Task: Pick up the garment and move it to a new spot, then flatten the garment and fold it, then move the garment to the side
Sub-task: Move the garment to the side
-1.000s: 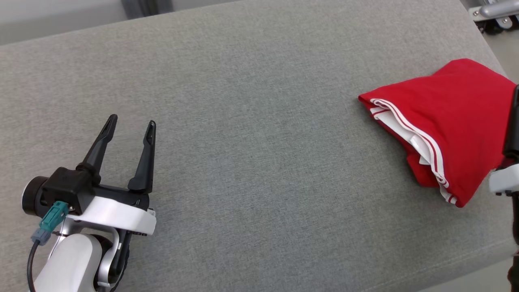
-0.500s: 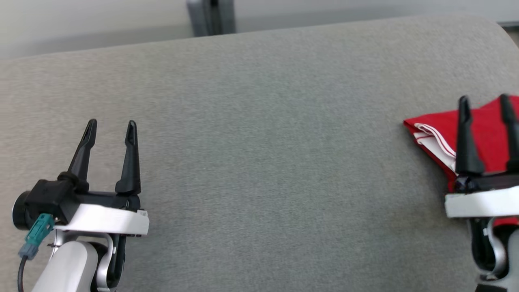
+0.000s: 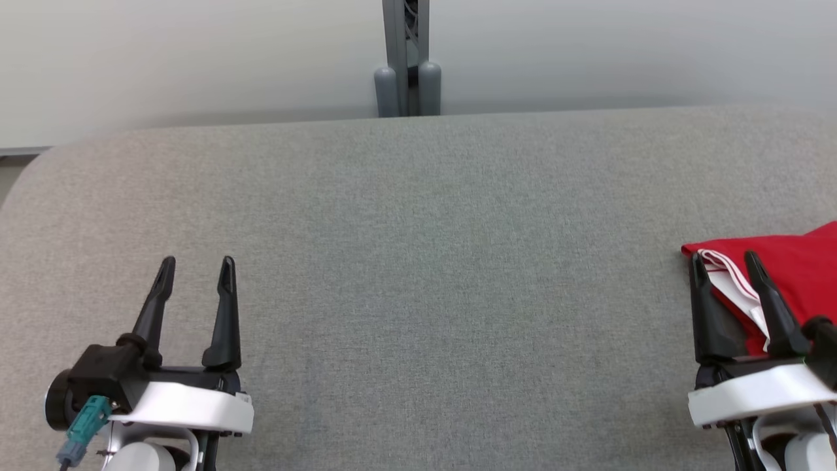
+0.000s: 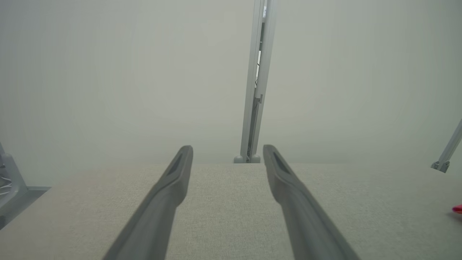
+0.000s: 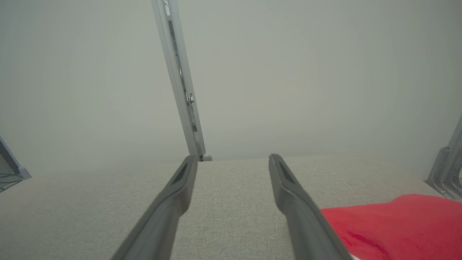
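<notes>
1. Head view first: the left tool [image 3: 197, 263] sits low on the left over the grey table [image 3: 418, 216]. Its two dark fingers are spread apart with nothing between them.
2. Over on the low right is the right tool [image 3: 725, 258], fingers parted as well and gripping nothing.
3. And there's the garment [image 3: 801, 261]: red, folded, lying on the table at the far right, cut off by the picture's edge.
4. White bands with thin red stripes show along its left end.
5. The right tool's fingers cross that left end in the head view. Whether they touch the cloth, I cannot tell.
6. Right wrist view now: grey table fabric shows between the two fingers. The red cloth lies low, to the right of the right-hand finger, and runs out of the frame.
7. Left wrist view: table fabric between the fingers, and just a tiny red sliver at the right edge, well apart from that tool.
8. Behind the table's far edge a grey post [image 3: 405, 59] stands against a pale wall [image 3: 163, 59], roughly midway between the two tools.
</notes>
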You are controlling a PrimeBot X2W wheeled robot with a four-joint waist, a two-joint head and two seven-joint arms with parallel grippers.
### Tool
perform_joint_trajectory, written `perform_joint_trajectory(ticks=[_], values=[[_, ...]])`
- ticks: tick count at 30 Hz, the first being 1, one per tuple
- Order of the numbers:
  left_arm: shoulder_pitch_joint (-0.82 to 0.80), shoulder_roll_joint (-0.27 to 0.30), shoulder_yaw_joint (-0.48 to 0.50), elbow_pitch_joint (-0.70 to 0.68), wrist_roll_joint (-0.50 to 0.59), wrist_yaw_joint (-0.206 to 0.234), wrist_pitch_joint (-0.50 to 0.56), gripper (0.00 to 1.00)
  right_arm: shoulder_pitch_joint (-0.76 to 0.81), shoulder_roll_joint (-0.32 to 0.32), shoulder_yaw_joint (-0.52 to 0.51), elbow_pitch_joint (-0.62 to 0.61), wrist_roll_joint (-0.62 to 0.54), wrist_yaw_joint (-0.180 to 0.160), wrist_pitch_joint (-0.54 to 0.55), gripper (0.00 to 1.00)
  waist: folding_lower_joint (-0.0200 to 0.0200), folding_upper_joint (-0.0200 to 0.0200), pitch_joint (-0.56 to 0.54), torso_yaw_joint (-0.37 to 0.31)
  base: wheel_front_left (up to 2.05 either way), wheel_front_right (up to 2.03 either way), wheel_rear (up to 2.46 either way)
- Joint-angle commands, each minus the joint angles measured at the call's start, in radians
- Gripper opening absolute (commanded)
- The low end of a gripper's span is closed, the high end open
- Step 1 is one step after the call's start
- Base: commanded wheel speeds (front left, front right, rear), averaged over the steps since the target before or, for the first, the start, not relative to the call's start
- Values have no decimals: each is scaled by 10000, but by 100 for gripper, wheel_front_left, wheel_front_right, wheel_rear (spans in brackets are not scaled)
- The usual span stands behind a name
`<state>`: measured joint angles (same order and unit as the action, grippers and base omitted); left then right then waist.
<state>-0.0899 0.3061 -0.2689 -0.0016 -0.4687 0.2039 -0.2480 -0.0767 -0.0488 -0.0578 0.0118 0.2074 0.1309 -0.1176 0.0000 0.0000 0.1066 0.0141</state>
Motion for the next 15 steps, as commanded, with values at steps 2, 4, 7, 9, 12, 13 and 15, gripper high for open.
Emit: perform_joint_trajectory(ticks=[2,4,7,9,12,13,15], values=[[173,68,-56,44,-6,50,32,100,329,-49,-163,42,-131,-5,26,100,0,0,-280,113,0,0,0],[314,140,-91,75,-35,17,72,100,533,-46,-239,9,-140,-5,44,100,0,0,-422,121,0,0,0],[500,257,-96,121,-11,38,151,100,813,-48,-320,-130,-180,-5,112,100,0,0,-592,112,0,0,0],[603,259,-80,133,-59,56,127,100,966,-46,-298,-229,-224,-5,149,100,0,0,-679,106,0,0,0],[722,274,-69,238,-100,40,109,100,1161,-46,-254,-401,-320,-5,229,100,0,0,-788,103,0,0,0],[722,274,-69,238,-100,40,109,100,1161,-46,-254,-401,-320,-5,229,100,0,0,-788,103,0,0,0],[789,298,-72,323,-96,2,86,100,1268,-47,-233,-534,-392,-5,257,100,0,0,-859,98,0,0,0]])
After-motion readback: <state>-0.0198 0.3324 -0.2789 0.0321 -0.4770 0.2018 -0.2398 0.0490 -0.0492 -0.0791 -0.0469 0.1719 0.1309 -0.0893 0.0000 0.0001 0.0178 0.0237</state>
